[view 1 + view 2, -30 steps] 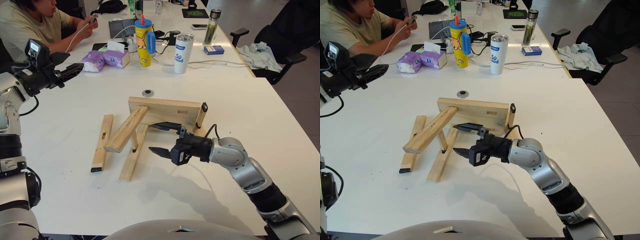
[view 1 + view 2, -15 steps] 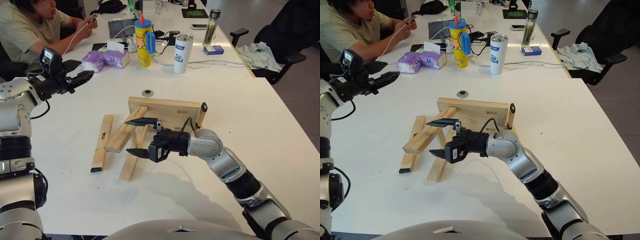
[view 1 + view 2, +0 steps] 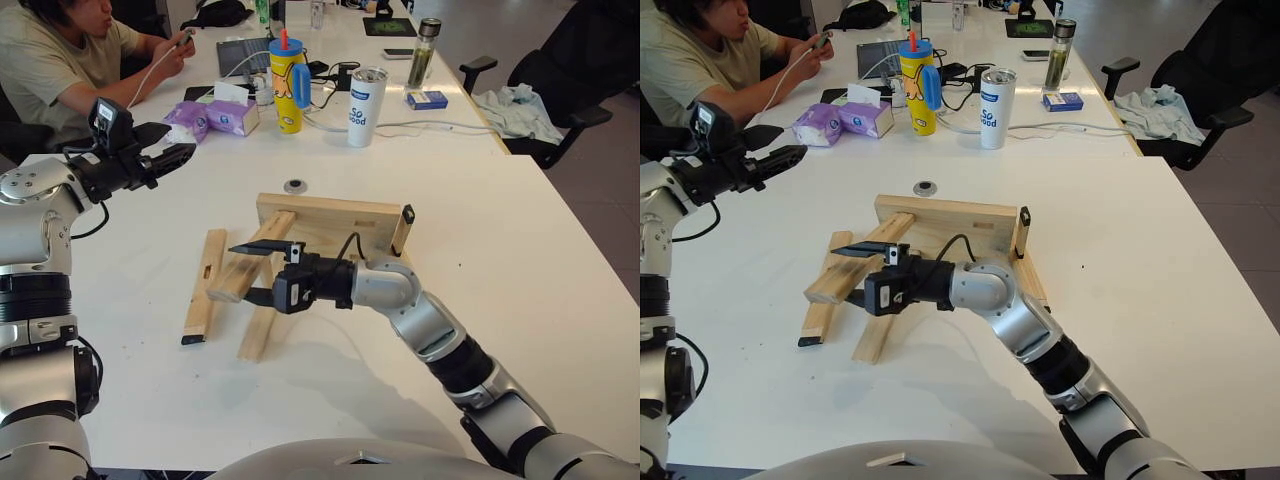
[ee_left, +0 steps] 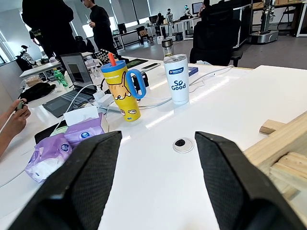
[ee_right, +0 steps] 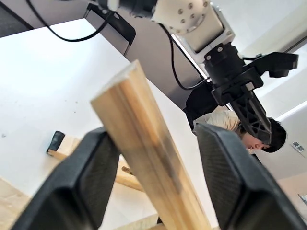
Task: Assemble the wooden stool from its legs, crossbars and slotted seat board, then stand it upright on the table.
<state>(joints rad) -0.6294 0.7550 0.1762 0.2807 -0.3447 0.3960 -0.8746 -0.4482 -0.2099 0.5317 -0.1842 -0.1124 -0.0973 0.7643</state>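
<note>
1. Far left, our left gripper [image 3: 178, 142] hangs raised above the table [image 3: 520, 250], well apart from the wood. Its fingers are about half open with nothing between them.
2. Next we see a loose leg [image 3: 203, 285] lying flat on the table, with a black cap at its near end.
3. Just beside it, a tilted leg [image 3: 262, 248] slopes from the seat board up over the table. Its free end is raised off the table.
4. Our right gripper [image 3: 240, 272] sits at that free end. It is closing, with one of its fingers [image 5: 96, 182] on each side of the wood (the right wrist view shows a gap beside the other finger, so nothing is clamped).
5. Under the tilted leg, a third piece [image 3: 262, 325] lies flat and points toward us.
6. The seat board [image 3: 340, 222] stands on its long edge near the middle of the table. A short leg [image 3: 402, 230] with a black cap leans at its right end.
7. Behind it stand tissue packs [image 3: 210, 118], a yellow cup [image 3: 285, 85] and a white tumbler [image 3: 366, 92].
</note>
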